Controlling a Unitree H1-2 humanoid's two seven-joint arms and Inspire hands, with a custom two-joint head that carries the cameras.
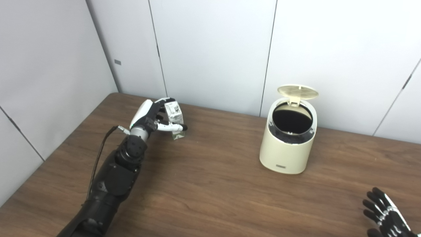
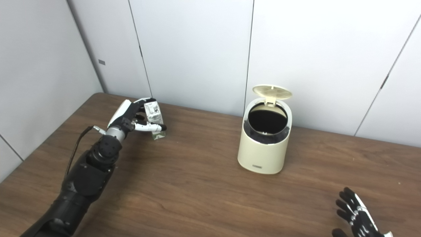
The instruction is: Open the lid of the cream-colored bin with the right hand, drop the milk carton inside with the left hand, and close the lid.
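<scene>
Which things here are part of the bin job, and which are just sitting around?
Job: milk carton between left hand's open fingers, not yet gripped; cream-colored bin with lid up; right hand, fingers apart, waiting.
Other: only the table and wall panels.

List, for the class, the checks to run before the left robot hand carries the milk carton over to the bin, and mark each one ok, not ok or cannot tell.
1. Lid raised off the cream-colored bin: ok, it stands up at the back.
2. Bin opening unobstructed: ok, the dark mouth shows nothing across it.
3. Left robot hand closed on the milk carton: not ok, fingers are still open around it.
4. Carton lifted off the table: cannot tell, its lower edge is at the surface.
5. Right robot hand out of the way: ok, open at the near right corner.
6. Table between carton and bin bare: ok.
</scene>
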